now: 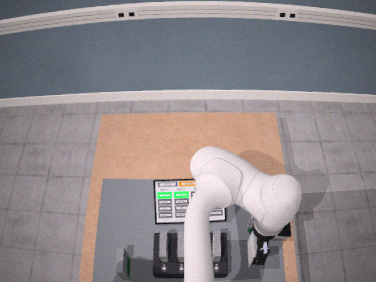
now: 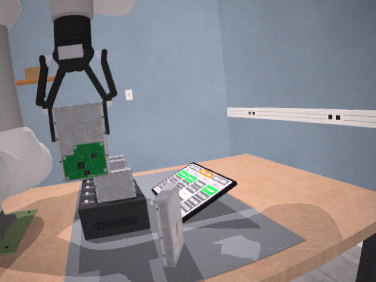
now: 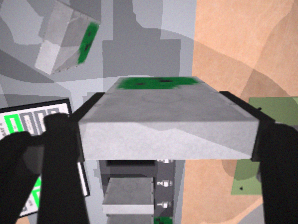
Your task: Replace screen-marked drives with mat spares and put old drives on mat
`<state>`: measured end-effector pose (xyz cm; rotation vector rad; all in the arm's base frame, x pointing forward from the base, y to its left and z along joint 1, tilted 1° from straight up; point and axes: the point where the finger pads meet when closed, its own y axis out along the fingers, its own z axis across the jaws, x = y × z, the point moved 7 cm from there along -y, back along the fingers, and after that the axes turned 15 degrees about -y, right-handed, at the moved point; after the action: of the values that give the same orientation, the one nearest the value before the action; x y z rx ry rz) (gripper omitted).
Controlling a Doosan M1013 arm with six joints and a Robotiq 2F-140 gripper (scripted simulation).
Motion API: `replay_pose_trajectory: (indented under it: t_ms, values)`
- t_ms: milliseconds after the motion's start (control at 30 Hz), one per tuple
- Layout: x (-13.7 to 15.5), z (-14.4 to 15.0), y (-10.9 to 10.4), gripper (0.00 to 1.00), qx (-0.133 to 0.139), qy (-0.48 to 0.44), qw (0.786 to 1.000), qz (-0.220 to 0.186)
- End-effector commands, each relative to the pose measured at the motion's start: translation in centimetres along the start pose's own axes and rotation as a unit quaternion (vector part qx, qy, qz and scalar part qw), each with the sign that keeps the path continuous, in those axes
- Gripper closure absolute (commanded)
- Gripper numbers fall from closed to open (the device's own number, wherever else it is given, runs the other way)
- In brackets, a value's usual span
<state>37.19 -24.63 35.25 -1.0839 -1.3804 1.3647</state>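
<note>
A tan wood-grain tabletop carries a flat grey bench mat, which lies under and around the black drive dock. The dock sits directly on the mat. In front of it, on the side away from the arm's base, is a black-framed status screen, its face tilted. One grey drive with a green circuit board stands left of the dock, apart from it. Another upright grey drive stands on the mat to the right of the dock and somewhat forward, clear of both dock and screen. A green base plate lies on the wood behind the dock.
</note>
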Motion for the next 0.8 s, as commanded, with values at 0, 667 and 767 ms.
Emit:
replay_pose_trajectory:
  t_ms: [0,667,767]
  values:
    - [-0.85,0.80,-0.05,0.90,-0.001,0.000,1.000,0.000]
    - [-1.73,1.74,-0.04,0.90,-0.001,0.000,1.000,0.000]
    - [-1.73,1.74,-0.04,0.90,-0.001,0.000,1.000,0.000]
